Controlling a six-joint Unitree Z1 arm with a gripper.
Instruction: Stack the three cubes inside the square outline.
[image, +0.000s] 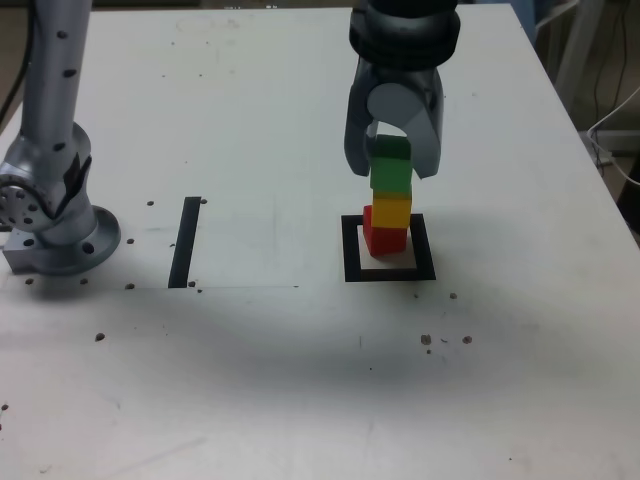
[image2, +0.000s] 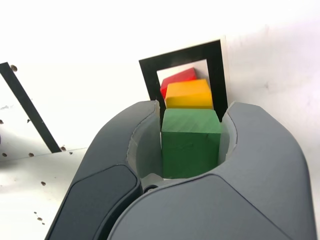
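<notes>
Table (image: 300, 400): white top, bare of cubes at the near edge of the exterior view, with only small dark specks.
Square outline (image: 351, 250): black frame with a pale centre, right of middle in the exterior view; a separate narrow black stripe (image: 185, 241) lies well apart on that view's left.
Red cube (image: 382, 236): lowest, sitting inside the frame toward its far side.
Yellow cube (image: 392, 210): resting on the red one, turned slightly off square to it.
Green cube (image: 391, 170): uppermost, at or just above the yellow top; contact cannot be told.
Gripper (image: 392, 160): jaws pressed onto the green cube's two sides, pointing down over the stack.
Progress: two cubes placed; by my reading only seating and letting go of the green remains.
</notes>
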